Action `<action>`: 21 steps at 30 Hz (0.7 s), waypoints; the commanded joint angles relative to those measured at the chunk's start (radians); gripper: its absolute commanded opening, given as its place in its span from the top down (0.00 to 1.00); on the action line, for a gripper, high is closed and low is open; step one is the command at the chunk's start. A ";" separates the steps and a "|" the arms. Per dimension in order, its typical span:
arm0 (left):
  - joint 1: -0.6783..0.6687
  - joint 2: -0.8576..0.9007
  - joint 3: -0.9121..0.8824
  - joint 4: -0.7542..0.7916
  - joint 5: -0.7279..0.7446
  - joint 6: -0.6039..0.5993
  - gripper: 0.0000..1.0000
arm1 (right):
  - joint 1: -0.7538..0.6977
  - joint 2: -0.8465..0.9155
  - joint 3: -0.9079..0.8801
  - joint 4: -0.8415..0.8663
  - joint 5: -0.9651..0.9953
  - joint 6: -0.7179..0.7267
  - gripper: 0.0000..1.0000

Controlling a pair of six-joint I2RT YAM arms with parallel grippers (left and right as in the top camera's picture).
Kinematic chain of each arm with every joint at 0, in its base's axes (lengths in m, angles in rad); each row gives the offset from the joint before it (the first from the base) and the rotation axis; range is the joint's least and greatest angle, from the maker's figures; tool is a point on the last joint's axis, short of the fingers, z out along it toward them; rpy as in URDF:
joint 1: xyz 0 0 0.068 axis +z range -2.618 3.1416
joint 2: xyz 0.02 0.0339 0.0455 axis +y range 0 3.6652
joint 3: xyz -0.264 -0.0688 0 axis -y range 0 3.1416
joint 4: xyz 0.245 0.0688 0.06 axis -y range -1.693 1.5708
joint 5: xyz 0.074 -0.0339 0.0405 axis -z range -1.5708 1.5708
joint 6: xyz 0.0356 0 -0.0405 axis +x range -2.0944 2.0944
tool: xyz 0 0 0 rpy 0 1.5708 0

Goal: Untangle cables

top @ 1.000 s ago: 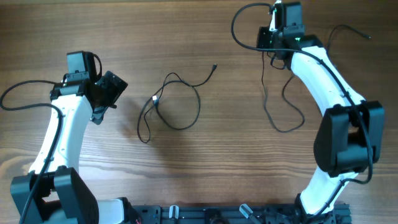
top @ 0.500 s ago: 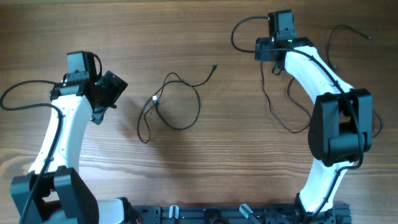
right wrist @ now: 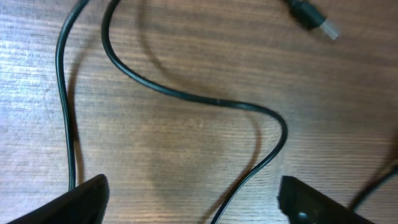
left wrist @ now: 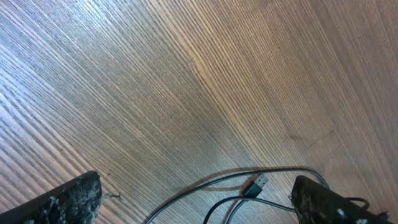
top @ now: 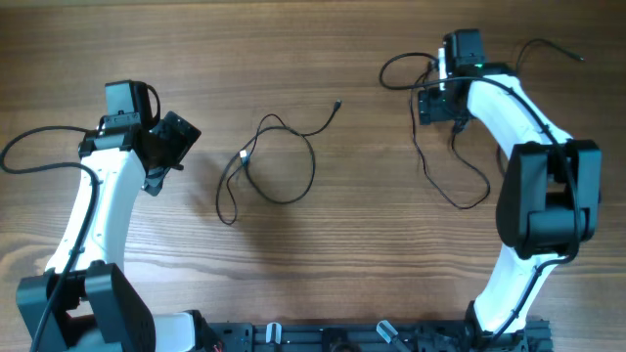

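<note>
One thin black cable [top: 312,161] lies in a loose loop at the table's middle, one small plug [top: 337,105] at its far end. Its USB plug [left wrist: 256,185] and two strands show between the wide-open fingers of my left gripper [left wrist: 199,205], which hovers left of the loop [top: 166,147]. A second cable [top: 431,182] snakes on the wood at the right, below my right gripper [top: 440,103]. In the right wrist view that cable [right wrist: 186,95] curves between the open fingers [right wrist: 196,205] untouched, and its silver-tipped plug [right wrist: 314,18] lies beyond.
The right arm's own thicker wire [top: 396,66] loops beside its wrist, and another runs at the far right [top: 548,46]. The left arm's wire [top: 29,147] arcs at the left edge. A black rail [top: 323,337] lines the near edge.
My right gripper went from shut to open, letting go of the right cable, and moved toward the near side and slightly right. The right cable shifted on the table. The left arm stayed still.
</note>
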 commanded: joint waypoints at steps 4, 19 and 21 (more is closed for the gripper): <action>0.003 0.013 -0.009 0.000 0.004 -0.010 0.00 | -0.103 0.020 -0.007 -0.120 -0.313 -0.058 0.04; 0.003 0.013 -0.009 -0.001 0.004 -0.010 0.00 | -0.060 0.021 -0.139 -0.068 -0.377 0.079 0.00; 0.003 0.013 -0.009 0.000 0.004 -0.010 0.00 | -0.039 0.021 -0.176 -0.028 -0.453 0.077 0.00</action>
